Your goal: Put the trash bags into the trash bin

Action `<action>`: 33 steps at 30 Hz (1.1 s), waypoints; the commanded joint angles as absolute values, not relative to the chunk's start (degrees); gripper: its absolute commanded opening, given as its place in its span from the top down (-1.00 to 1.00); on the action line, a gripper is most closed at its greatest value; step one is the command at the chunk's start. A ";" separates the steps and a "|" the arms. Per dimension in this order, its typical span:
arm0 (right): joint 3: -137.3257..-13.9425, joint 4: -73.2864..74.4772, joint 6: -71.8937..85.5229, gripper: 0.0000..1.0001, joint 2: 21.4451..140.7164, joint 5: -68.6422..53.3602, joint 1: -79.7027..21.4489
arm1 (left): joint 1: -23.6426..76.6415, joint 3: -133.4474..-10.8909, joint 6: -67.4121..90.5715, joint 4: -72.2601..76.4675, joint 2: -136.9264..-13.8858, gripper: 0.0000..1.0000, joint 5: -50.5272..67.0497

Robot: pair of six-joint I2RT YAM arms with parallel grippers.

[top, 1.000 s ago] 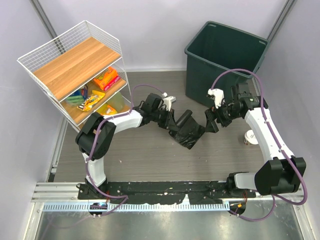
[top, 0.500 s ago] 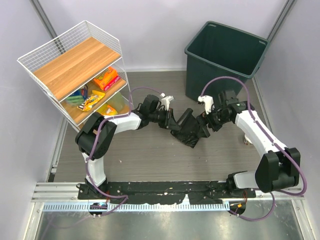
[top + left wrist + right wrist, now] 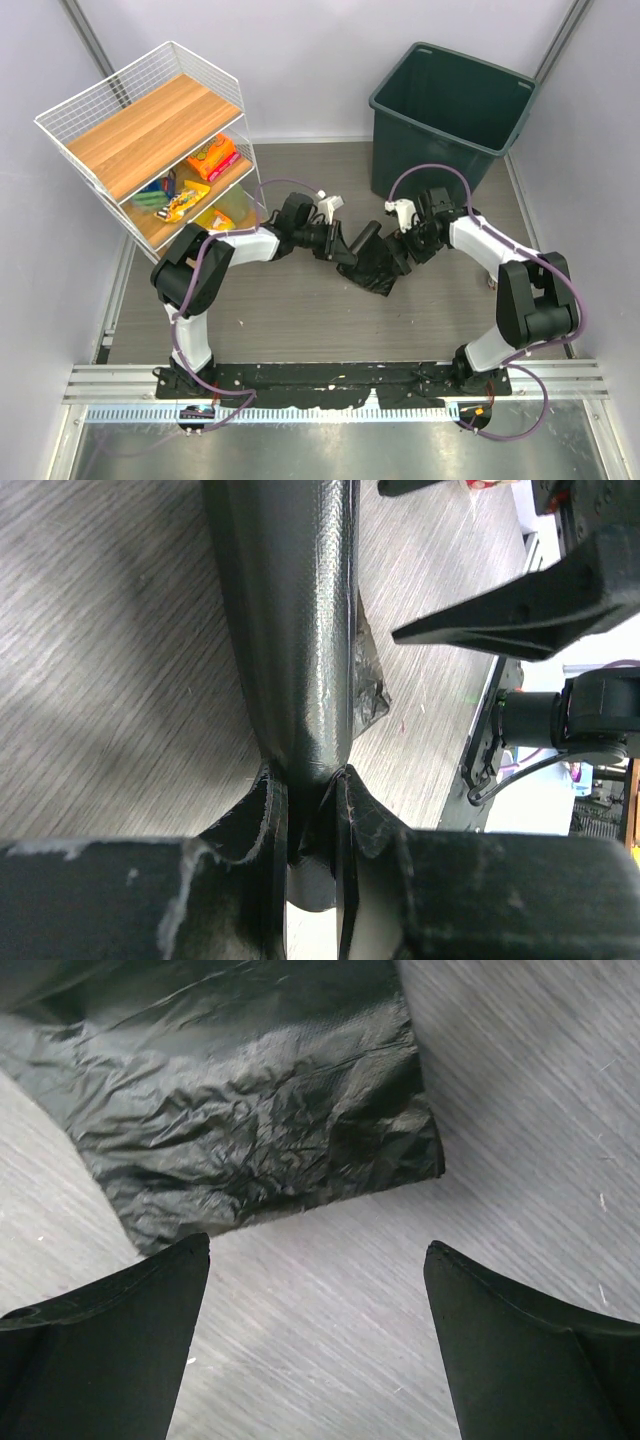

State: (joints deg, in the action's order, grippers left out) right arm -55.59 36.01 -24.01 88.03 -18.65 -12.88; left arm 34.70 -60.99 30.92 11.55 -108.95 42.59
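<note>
Grey wood-grain table (image 3: 280, 310): glossy black plastic trash bag (image 3: 375, 268) is pinched in the left tool (image 3: 305, 810), with the right tool (image 3: 315, 1248) spread wide and empty. Slick film could be yanked free, well short of the dark-green plastic bin (image 3: 430, 150).

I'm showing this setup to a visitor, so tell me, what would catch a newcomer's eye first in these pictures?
In the middle are the black bags: the left hand is shut on their rolled end, and the right hand hangs open over the edge of the flat part. Behind them, far right, stands the big dark bin; far left, a white wire rack holds bright packets.
</note>
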 commanded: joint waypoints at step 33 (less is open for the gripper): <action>-59.94 33.30 -20.12 0.97 90.01 -16.17 -17.05 | 30.85 -61.52 22.42 9.68 -104.68 0.63 44.65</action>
State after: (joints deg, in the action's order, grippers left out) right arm -57.67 29.02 -19.33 97.06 -16.82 -16.78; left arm 32.49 -60.18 26.22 10.87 -108.95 43.35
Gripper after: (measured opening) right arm 0.029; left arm 0.183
